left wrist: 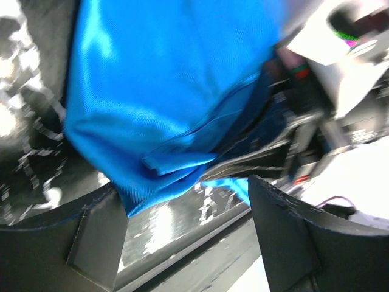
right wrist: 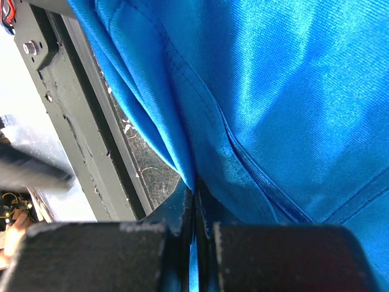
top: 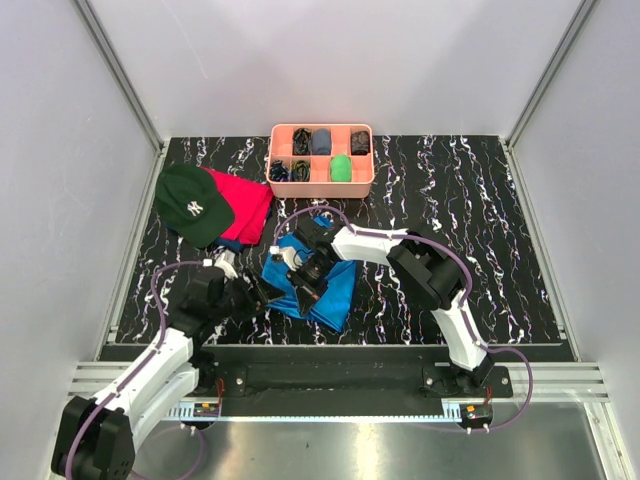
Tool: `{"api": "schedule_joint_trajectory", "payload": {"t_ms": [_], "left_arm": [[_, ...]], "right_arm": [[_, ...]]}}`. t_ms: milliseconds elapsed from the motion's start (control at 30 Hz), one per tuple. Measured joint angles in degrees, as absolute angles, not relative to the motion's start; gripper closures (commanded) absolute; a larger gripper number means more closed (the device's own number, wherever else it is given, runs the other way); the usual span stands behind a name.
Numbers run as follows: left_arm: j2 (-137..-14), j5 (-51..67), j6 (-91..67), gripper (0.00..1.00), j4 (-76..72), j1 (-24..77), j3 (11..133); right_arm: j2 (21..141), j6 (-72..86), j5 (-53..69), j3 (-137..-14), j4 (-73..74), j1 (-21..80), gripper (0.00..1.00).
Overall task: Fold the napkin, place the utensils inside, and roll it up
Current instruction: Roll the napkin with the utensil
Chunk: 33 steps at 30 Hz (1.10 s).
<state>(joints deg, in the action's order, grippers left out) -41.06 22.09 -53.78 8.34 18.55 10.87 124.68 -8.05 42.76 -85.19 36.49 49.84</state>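
The bright blue napkin [top: 325, 290] lies bunched on the table near the front, between the two arms. My right gripper [top: 303, 275] is shut on a fold of the napkin [right wrist: 243, 91], with a strip of blue cloth pinched between its jaws [right wrist: 196, 201]. My left gripper [top: 262, 295] is open just left of the napkin, and the cloth's near edge [left wrist: 164, 121] hangs in front of its spread fingers [left wrist: 285, 237] without touching them. The dark teal utensils are hidden or out of view.
A pink tray [top: 321, 158] with compartments of small items stands at the back. A dark green cap [top: 192, 203] lies on a red cloth [top: 245, 203] at the left. The table's front rail [top: 340, 352] runs just below the napkin.
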Motion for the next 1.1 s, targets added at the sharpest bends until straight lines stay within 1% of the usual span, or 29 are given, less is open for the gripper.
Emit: {"api": "schedule_joint_trajectory", "payload": {"t_ms": [167, 267, 500, 700, 833, 867, 967, 1100], "left_arm": [[-41.45, 21.56, -57.41, 0.21, 2.79, 18.52, 10.87], [-41.74, 20.01, -58.08, 0.21, 2.02, 18.09, 10.87], [-39.99, 14.35, -55.05, 0.21, 3.38, 17.06, 10.87], [-38.24, 10.22, -49.41, 0.23, 7.75, 17.06, 10.87], [-37.52, 9.04, -46.94, 0.29, 8.62, 17.06, 10.87], [-37.45, 8.75, -46.70, 0.33, 8.80, 17.06, 10.87], [-37.60, 8.23, -45.47, 0.39, 9.58, 17.06, 10.87], [-39.24, 8.19, -44.73, 0.44, 9.58, 17.06, 10.87]], "right_arm": [[124.68, -8.05, 42.78, -85.19, 36.49, 49.84, 1.00], [124.68, -8.03, 42.76, -85.19, 36.49, 49.84, 1.00], [124.68, -7.92, 42.76, -85.19, 36.51, 49.84, 1.00], [125.08, -7.60, 43.35, -85.54, 36.99, 49.84, 1.00], [126.13, -7.09, 44.84, -86.37, 37.85, 49.80, 1.00], [126.43, -7.01, 45.19, -86.65, 38.15, 49.80, 1.00], [127.61, -6.59, 46.57, -87.70, 39.29, 49.63, 1.00], [128.75, -6.24, 47.99, -88.64, 40.36, 49.19, 1.00]]}}
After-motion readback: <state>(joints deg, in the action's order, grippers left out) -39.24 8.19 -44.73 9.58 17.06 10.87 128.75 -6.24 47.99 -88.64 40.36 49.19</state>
